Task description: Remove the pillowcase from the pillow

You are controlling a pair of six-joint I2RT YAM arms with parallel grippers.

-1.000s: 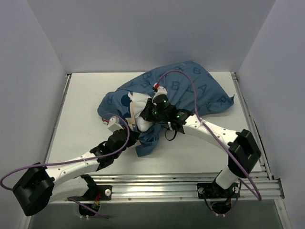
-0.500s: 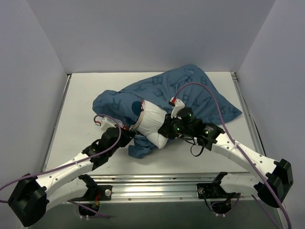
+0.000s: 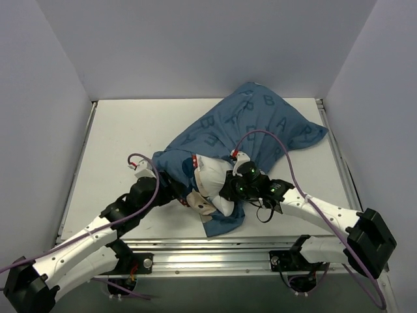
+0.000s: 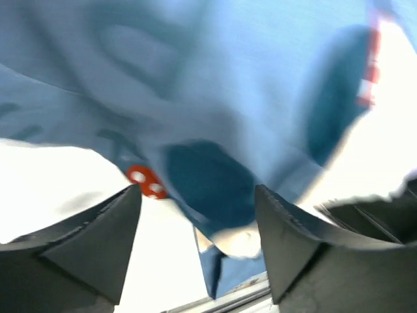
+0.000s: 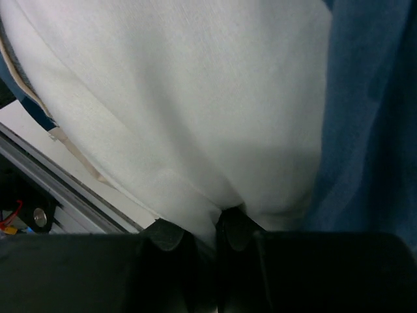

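Note:
The blue printed pillowcase (image 3: 260, 124) lies bunched across the table's middle, still covering most of the pillow. The white pillow (image 3: 210, 177) pokes out of its near end. My right gripper (image 3: 223, 194) is shut on a fold of the pillow (image 5: 195, 98), pinched between its fingers (image 5: 163, 235), and the pillowcase (image 5: 371, 130) runs along the right of that view. My left gripper (image 3: 177, 194) stands open at the pillowcase's near left edge. In the left wrist view the blurred pillowcase (image 4: 215, 98) with a red bow (image 4: 146, 182) hangs ahead of the spread fingers (image 4: 98, 241), ungripped.
Metal rails (image 3: 215, 251) run along the table's near edge, just below the pillow. White walls close in the left, back and right sides. Purple cables loop over both arms. Bare table (image 3: 117, 143) shows on the left.
My left gripper has opened and let go of the pillowcase. The right gripper has dragged the pillow toward the near edge, and the bundle has shifted right and nearer.

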